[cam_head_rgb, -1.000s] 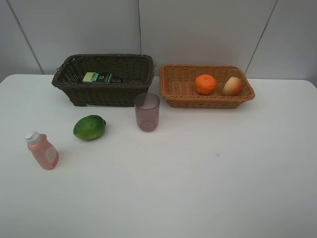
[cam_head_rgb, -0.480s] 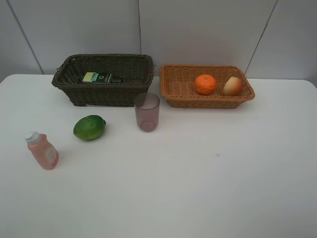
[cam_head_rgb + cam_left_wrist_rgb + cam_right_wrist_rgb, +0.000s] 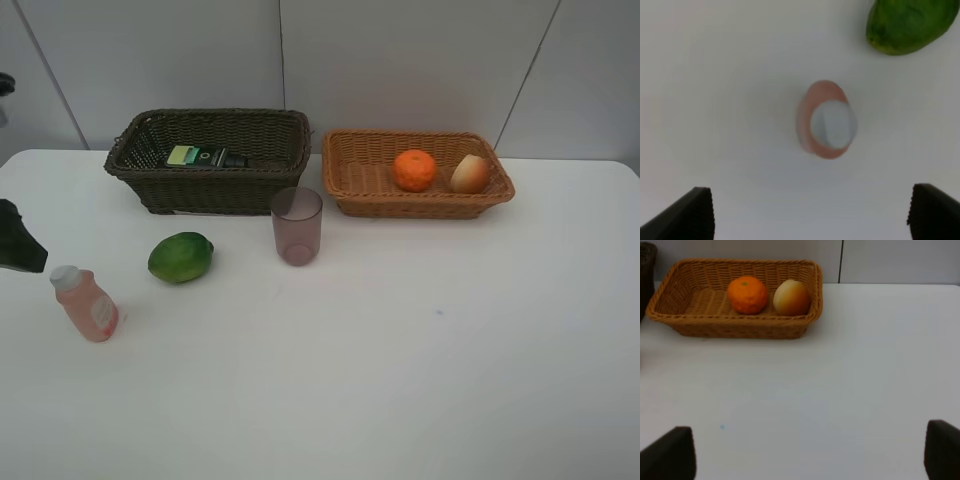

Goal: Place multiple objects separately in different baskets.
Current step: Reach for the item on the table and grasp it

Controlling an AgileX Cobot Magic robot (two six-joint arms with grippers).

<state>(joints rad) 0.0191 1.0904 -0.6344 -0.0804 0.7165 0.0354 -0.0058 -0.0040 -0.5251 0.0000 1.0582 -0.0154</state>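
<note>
Pink bottle (image 3: 88,305): stands upright near tabletop's (image 3: 400,380) left edge, long axis vertical, lime (image 3: 181,257) near. Sits just ahead of left pincer (image 3: 810,215), centred between wide-spread, empty jaws. Right pincer (image 3: 805,455) likewise wide, empty, well apart.

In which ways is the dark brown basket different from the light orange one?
Colour: the dark brown basket is very dark; the orange-tan basket is light.
Depth: the dark brown basket has taller walls; the orange-tan basket is shallower.
Contents: the dark brown basket holds a flat green-labelled bottle; the orange-tan basket holds a tangerine and a yellowish fruit.
Both are rectangular and woven.
</note>
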